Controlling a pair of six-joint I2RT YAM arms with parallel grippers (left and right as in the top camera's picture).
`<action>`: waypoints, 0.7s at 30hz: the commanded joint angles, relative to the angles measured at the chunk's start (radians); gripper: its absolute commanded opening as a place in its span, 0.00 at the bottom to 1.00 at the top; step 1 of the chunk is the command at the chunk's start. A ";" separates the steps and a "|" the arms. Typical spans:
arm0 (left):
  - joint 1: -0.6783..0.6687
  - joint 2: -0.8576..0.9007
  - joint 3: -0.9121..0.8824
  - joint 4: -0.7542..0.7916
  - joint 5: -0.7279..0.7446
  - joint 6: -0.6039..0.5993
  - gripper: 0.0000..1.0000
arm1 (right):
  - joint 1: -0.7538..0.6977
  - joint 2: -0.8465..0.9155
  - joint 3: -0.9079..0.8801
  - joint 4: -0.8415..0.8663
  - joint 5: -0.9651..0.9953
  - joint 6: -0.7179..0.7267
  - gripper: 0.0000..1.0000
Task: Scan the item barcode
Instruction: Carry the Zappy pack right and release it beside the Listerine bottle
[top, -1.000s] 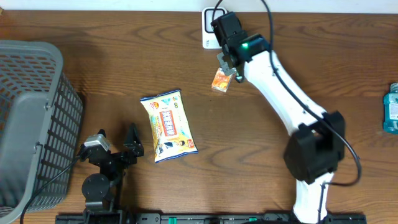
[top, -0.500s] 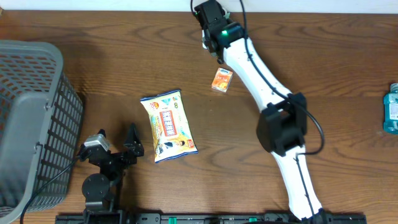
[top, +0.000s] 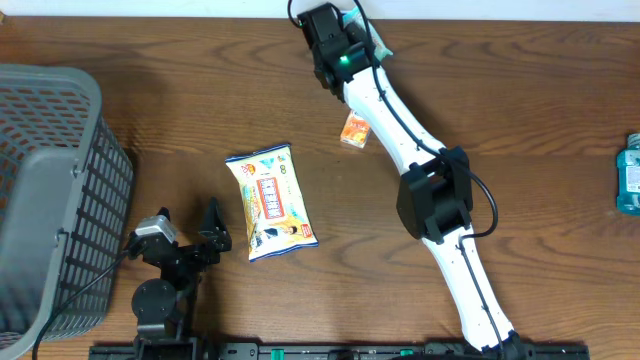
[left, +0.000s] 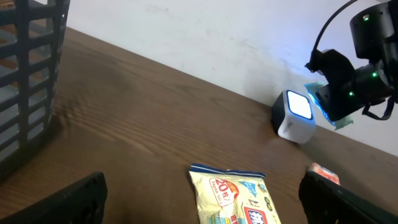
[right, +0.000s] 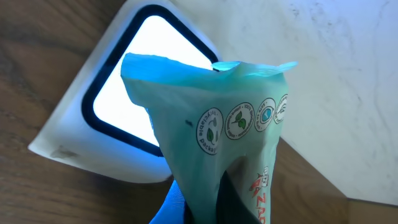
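Teal pouch (right: 230, 143) is clamped in the closed right gripper (right: 202, 202) and, within 1 second, has been swung up close before the lit window of the scanner (right: 68, 143); a read is judged imminent. The left gripper (top: 187, 228) is parked, jaws wide.
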 joint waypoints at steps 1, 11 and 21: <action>0.003 -0.005 -0.019 -0.029 0.010 0.002 0.97 | -0.013 0.010 0.023 -0.002 0.016 -0.019 0.01; 0.003 -0.005 -0.019 -0.029 0.010 0.002 0.97 | -0.011 -0.025 0.027 -0.167 -0.136 0.048 0.01; 0.003 -0.005 -0.019 -0.029 0.010 0.002 0.97 | -0.066 -0.311 0.032 -0.638 -0.211 0.465 0.01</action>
